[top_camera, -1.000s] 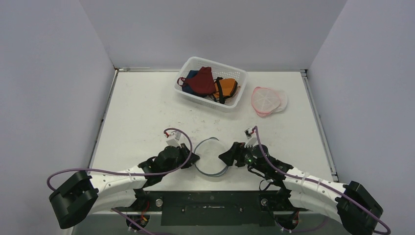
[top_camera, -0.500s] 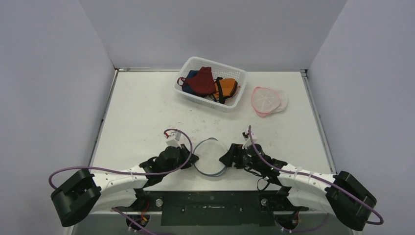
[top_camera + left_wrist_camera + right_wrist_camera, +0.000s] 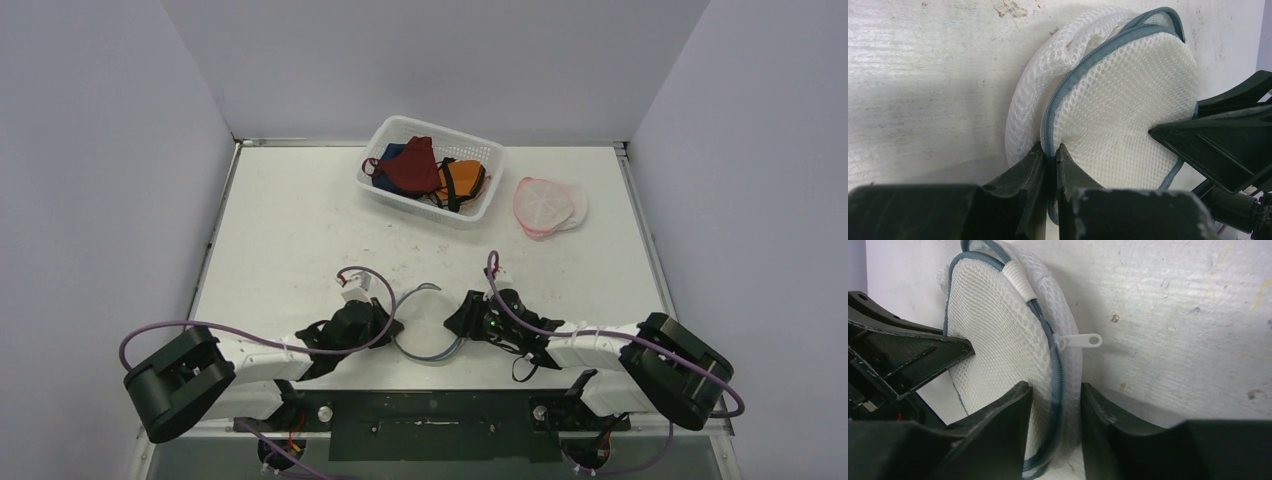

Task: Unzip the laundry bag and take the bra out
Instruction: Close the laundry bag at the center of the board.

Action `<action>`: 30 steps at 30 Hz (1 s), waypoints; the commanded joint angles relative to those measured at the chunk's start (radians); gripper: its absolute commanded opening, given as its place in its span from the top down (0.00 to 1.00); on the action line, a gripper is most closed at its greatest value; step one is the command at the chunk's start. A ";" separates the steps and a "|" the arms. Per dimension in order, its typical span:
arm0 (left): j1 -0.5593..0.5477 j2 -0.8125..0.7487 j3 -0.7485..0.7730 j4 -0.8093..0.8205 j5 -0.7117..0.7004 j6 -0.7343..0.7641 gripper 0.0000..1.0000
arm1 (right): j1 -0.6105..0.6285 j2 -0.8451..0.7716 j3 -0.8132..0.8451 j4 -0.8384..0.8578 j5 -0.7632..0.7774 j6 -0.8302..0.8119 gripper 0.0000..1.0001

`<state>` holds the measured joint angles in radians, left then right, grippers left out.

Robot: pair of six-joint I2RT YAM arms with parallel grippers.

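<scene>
The round white mesh laundry bag (image 3: pixel 428 322), edged with a grey-blue zipper, lies flat between my two grippers near the table's front. My left gripper (image 3: pixel 1052 150) is shut on its zippered rim (image 3: pixel 1083 70). My right gripper (image 3: pixel 1055 387) is open, its jaws straddling the opposite rim with mesh close against both fingers. The white zipper pull (image 3: pixel 1082 341) sticks out to the right, just beyond those fingertips. The bag's face (image 3: pixel 993 330) bulges. The bra is hidden.
A white basket (image 3: pixel 482 208) of red, orange and dark garments sits at the back centre. Two flat pink-rimmed mesh bags (image 3: pixel 545 203) lie to its right. Walls close in the table on three sides.
My right arm has dropped lower and moved in on the bag's right rim, and its jaws have narrowed. The left gripper keeps its grip; the bag still lies flat.
</scene>
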<state>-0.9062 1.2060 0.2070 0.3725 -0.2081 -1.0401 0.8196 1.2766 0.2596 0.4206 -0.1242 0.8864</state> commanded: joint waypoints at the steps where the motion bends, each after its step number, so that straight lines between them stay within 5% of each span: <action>1: 0.007 0.050 0.009 0.007 -0.018 0.018 1.00 | 0.003 0.050 0.036 0.074 0.004 0.005 0.69; 8: 0.009 0.051 0.027 -0.023 -0.021 0.021 0.98 | 0.007 0.065 0.031 0.035 0.036 -0.015 0.94; 13: 0.005 -0.085 0.067 -0.202 -0.026 0.024 0.60 | 0.010 0.056 0.026 -0.005 0.046 -0.007 0.95; 17: -0.021 -0.285 0.083 -0.363 -0.065 0.031 0.47 | 0.015 0.031 0.028 -0.079 0.061 0.000 0.95; 23: -0.051 -0.440 0.132 -0.469 -0.066 0.072 0.45 | 0.029 0.004 0.041 -0.212 0.083 0.010 0.95; 30: -0.085 -0.241 0.161 -0.097 0.100 0.153 0.53 | 0.042 -0.043 0.042 -0.330 0.089 0.022 0.95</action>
<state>-0.9718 0.8501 0.3119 0.0395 -0.2157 -0.9565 0.8490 1.2572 0.3050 0.2699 -0.0814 0.9276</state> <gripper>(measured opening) 0.500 0.121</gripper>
